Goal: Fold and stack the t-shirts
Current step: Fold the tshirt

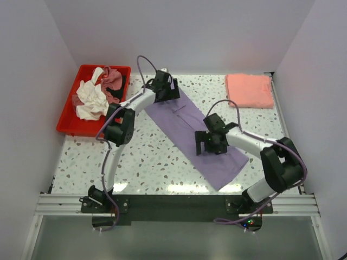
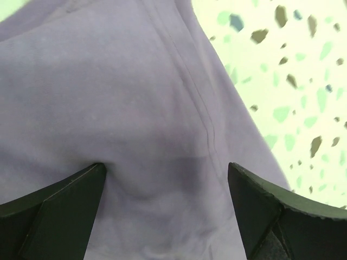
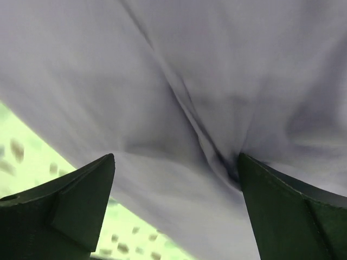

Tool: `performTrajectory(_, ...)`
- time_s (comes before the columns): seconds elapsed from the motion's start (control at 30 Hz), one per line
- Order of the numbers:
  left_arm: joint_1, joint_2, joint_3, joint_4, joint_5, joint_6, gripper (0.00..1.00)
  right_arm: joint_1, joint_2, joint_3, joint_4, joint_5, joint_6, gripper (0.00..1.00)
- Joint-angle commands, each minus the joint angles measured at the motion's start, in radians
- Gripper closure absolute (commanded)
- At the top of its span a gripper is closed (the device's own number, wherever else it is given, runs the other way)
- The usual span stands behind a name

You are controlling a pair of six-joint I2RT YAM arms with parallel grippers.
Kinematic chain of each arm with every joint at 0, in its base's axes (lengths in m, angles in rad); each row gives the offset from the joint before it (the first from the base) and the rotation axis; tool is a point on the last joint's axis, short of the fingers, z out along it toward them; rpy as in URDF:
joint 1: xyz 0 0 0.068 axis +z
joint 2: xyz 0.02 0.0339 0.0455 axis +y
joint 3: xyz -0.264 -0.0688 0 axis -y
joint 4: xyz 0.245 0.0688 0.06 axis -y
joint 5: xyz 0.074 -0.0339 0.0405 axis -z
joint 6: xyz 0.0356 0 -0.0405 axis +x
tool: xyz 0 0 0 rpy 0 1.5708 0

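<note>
The speckled worktop (image 1: 157, 157) carries the purple shirt (image 1: 184, 127) as a long flat strip, its far end directly under your left fingers (image 2: 54, 208) and its near part under your right fingers (image 3: 70, 200); both pairs are spread wide and hold nothing. Close where they stand and you may pinch just the top layer, or bunch the ridge of cloth between the right fingers, skewing the fold. Lift one end ahead of the other and the strip drags crooked.
</note>
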Motion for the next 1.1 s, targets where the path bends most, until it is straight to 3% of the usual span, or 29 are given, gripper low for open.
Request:
performTrajectory(0.0, 0.003, 0.124, 0.123, -0.113, 0.073, -0.002, 0.0, 0.121, -0.101, -0.099, -0.08, -0.119, 0.137, 0.01)
performTrajectory(0.13, 0.001, 0.192, 0.22, -0.044, 0.167, -0.02, 0.0, 0.36, -0.082, -0.11, 0.005, -0.204, 0.232, 0.01)
performTrajectory(0.23, -0.002, 0.252, 0.28, -0.012, 0.221, -0.045, 0.0, 0.451, -0.031, -0.057, 0.052, -0.192, 0.27, 0.01)
performTrajectory(0.53, -0.002, 0.336, 0.326, 0.185, 0.354, -0.172, 0.0, 0.477, -0.069, 0.059, 0.019, -0.086, 0.255, 0.01)
performTrajectory(0.67, -0.005, 0.376, 0.331, 0.417, 0.452, -0.273, 0.0, 0.479, -0.111, 0.085, -0.003, -0.049, 0.25, 0.01)
performTrajectory(0.8, -0.036, 0.419, 0.39, 0.447, 0.442, -0.293, 0.0, 0.477, -0.169, 0.086, -0.015, -0.008, 0.258, 0.01)
performTrajectory(1.07, -0.047, 0.312, 0.389, 0.443, 0.387, -0.247, 0.0, 0.477, -0.275, 0.103, -0.124, 0.181, 0.27, 0.01)
